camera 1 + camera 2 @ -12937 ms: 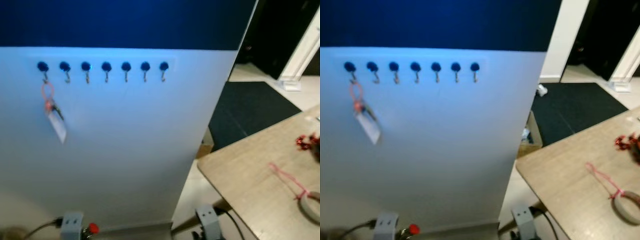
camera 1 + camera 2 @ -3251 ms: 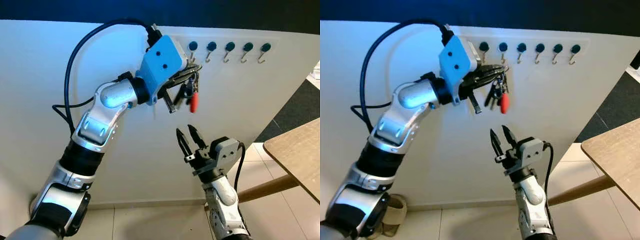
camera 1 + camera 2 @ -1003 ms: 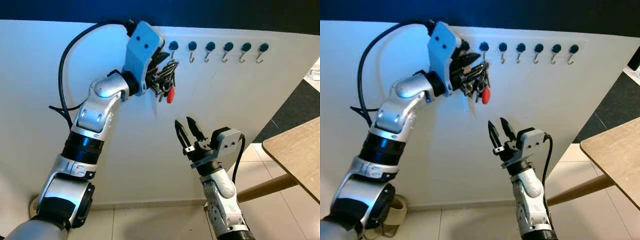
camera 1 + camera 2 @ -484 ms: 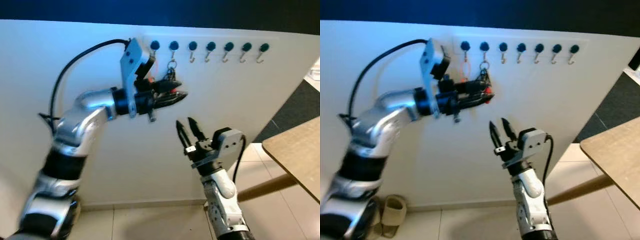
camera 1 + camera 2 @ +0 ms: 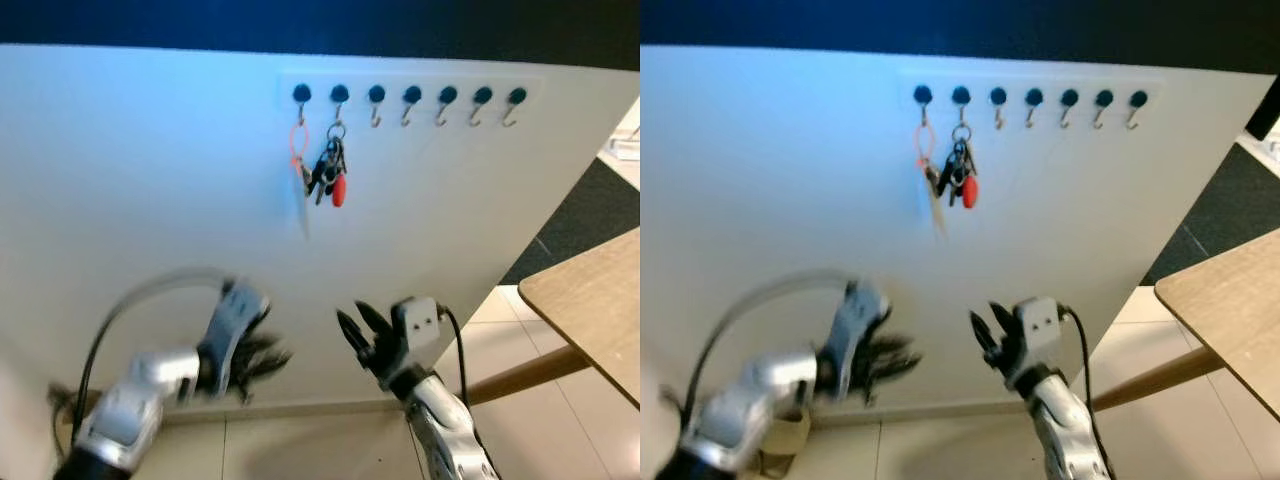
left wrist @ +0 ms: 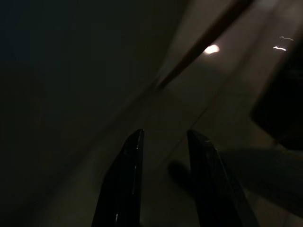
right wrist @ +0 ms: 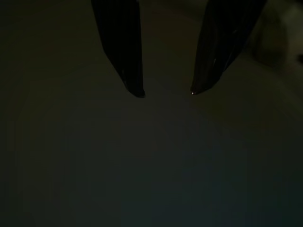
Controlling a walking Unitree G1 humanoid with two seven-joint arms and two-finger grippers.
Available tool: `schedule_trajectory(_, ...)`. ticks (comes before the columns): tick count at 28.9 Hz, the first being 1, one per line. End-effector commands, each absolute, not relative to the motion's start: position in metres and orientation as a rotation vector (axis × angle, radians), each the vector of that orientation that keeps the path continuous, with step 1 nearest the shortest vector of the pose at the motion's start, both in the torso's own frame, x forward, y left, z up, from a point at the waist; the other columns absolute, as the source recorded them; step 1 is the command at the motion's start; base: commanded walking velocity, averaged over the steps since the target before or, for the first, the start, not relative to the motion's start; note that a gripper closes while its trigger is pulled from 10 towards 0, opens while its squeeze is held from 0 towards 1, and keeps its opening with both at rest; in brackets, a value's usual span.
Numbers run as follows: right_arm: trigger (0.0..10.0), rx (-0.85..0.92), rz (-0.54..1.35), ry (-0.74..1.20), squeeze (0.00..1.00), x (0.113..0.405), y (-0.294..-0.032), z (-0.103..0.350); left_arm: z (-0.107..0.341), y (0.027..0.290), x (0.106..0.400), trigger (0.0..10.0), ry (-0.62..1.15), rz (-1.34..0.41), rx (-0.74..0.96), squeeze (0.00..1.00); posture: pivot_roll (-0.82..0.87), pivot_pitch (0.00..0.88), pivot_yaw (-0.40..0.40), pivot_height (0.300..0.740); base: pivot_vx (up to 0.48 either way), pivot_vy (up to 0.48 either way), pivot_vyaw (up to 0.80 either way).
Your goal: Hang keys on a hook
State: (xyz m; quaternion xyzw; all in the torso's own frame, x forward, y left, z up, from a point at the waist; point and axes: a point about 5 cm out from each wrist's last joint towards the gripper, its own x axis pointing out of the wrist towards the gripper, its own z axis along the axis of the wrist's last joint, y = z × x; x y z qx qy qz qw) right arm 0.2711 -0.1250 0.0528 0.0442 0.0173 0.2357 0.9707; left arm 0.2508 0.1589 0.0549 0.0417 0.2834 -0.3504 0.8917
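Left pincer (image 5: 268,358) lowered, keys (image 5: 330,172) hung.

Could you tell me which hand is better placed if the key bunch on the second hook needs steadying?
Probably the right hand: it points up, open, almost straight below the key bunch hanging from the second hook. The left hand is low, off to the left, and blurred.

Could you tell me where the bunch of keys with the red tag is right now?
The keys hang on the second hook from the left of the wall row, beside the pink loop on the first hook.
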Motion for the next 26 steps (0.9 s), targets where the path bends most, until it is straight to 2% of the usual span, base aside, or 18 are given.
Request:
schedule_trajectory(1, 10.0, 0.084, 0.449, 0.066, 0.0, 0.269, -0.129, 0.044, 0.057, 0.163, 0.261, 10.0, 0.512, -0.585, 0.032, 0.0, 0.06, 0.08, -0.068, 0.74, 0.0, 0.0, 0.0)
schedule_trajectory(2, 10.0, 0.089, 0.399, 0.123, 0.0, 0.266, -0.136, 0.033, 0.042, 0.173, 0.257, 10.0, 0.529, -0.442, -0.034, 0.0, 0.06, 0.078, -0.066, 0.74, 0.0, 0.0, 0.0)
schedule_trajectory(3, 10.0, 0.089, 0.399, 0.123, 0.0, 0.266, -0.136, 0.033, 0.042, 0.173, 0.257, 10.0, 0.529, -0.442, -0.034, 0.0, 0.06, 0.078, -0.066, 0.74, 0.0, 0.0, 0.0)
schedule_trajectory(5, 10.0, 0.101, 0.316, 0.23, 0.0, 0.26, -0.148, 0.012, 0.017, 0.19, 0.247, 10.0, 0.576, -0.21, -0.113, 0.0, 0.06, 0.075, -0.065, 0.74, 0.0, 0.0, 0.0)
schedule_trajectory(8, 10.0, 0.005, 0.267, 0.469, 0.0, 0.243, -0.156, -0.025, -0.019, 0.212, 0.225, 10.0, 0.677, 0.021, -0.248, 0.0, 0.05, 0.063, -0.061, 0.74, 0.0, 0.0, 0.0)
schedule_trajectory(15, 10.0, -0.047, 0.232, 0.653, 0.0, 0.217, -0.166, -0.054, -0.048, 0.224, 0.197, 10.0, 0.746, 0.196, -0.276, 0.0, 0.05, 0.047, -0.065, 0.74, 0.0, 0.0, 0.0)
schedule_trajectory(16, 10.0, -0.046, 0.197, 0.699, 0.0, 0.209, -0.173, -0.061, -0.059, 0.228, 0.188, 10.0, 0.79, 0.294, -0.251, 0.0, 0.06, 0.034, -0.078, 0.74, 0.0, 0.0, 0.0)
schedule_trajectory(17, 10.0, -0.05, 0.189, 0.709, 0.0, 0.206, -0.175, -0.062, -0.061, 0.228, 0.185, 10.0, 0.796, 0.321, -0.254, 0.0, 0.06, 0.034, -0.078, 0.74, 0.0, 0.0, 0.0)
schedule_trajectory(23, 10.0, -0.037, 0.138, 0.749, 0.0, 0.198, -0.186, -0.068, -0.069, 0.222, 0.179, 10.0, 0.804, 0.356, -0.271, 0.0, 0.06, 0.006, -0.086, 0.74, 0.0, 0.0, 0.0)
schedule_trajectory(26, 10.0, -0.063, 0.119, 0.771, 0.0, 0.194, -0.19, -0.071, -0.069, 0.216, 0.18, 10.0, 0.795, 0.3, -0.169, 0.0, 0.07, 0.002, -0.081, 0.74, 0.0, 0.0, 0.0)
